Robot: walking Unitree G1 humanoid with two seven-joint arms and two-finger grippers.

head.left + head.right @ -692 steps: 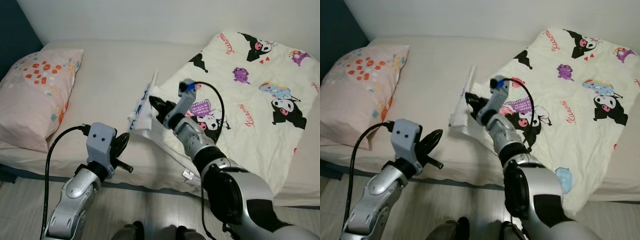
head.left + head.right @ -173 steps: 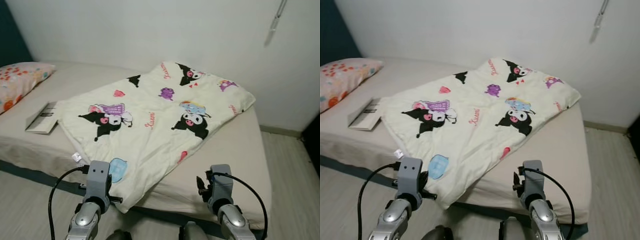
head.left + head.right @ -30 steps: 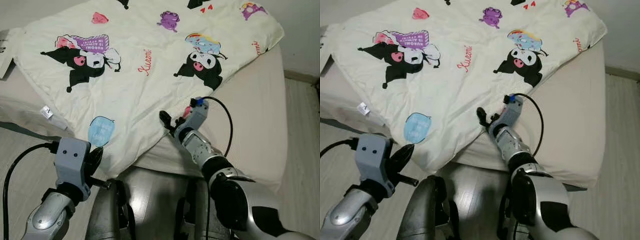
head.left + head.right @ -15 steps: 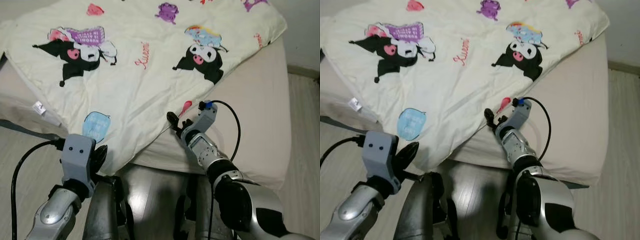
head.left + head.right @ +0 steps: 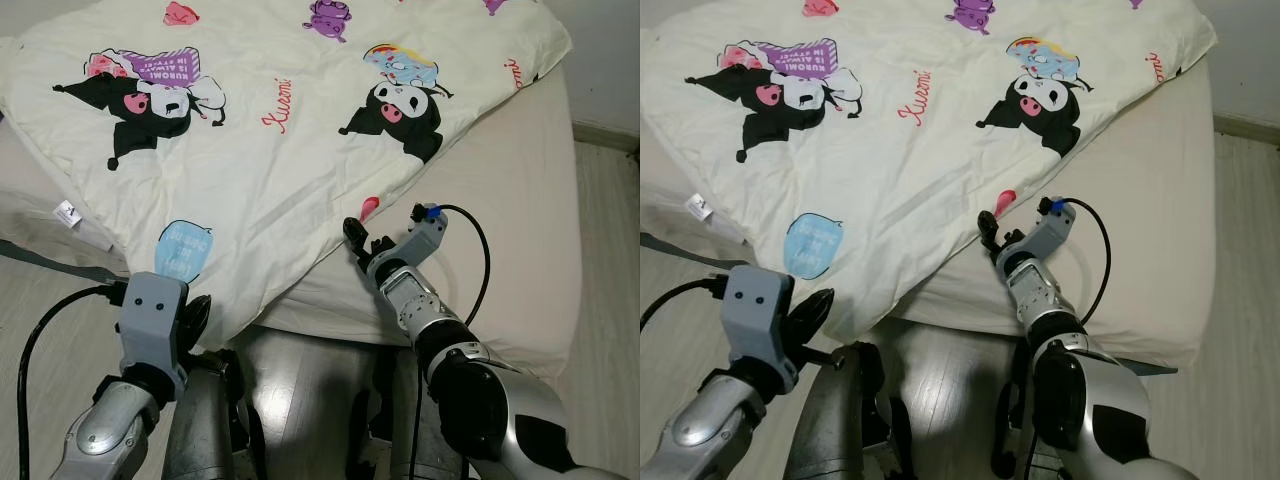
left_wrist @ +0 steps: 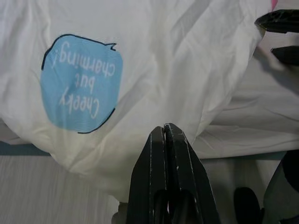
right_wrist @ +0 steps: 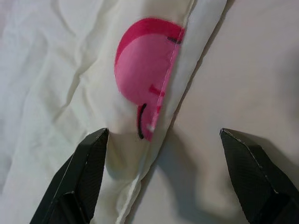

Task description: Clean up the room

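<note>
A cream blanket [image 5: 280, 150] with cartoon prints lies spread over the bed, one corner hanging over the near side. My right gripper [image 5: 362, 238] is open at the blanket's near edge. Its jaws straddle the hem beside a pink print [image 7: 145, 60], one finger [image 7: 91, 163] over the blanket and the other over the bare sheet. My left gripper [image 6: 164, 130] is shut with nothing in it. It hangs low in front of the drooping corner, below the blue speech-bubble print [image 6: 81, 84].
The beige sheet [image 5: 510, 200] shows bare on the bed's right half. Wooden floor [image 5: 40, 300] runs along the near side and on the right [image 5: 610, 250]. A white label [image 5: 66, 212] sticks out at the blanket's left edge. My own legs [image 5: 300, 400] stand against the bed.
The view has shifted a little. My right gripper has come well down and across to the blanket's hem by the pink print, and is open. The left gripper stays shut and low.
</note>
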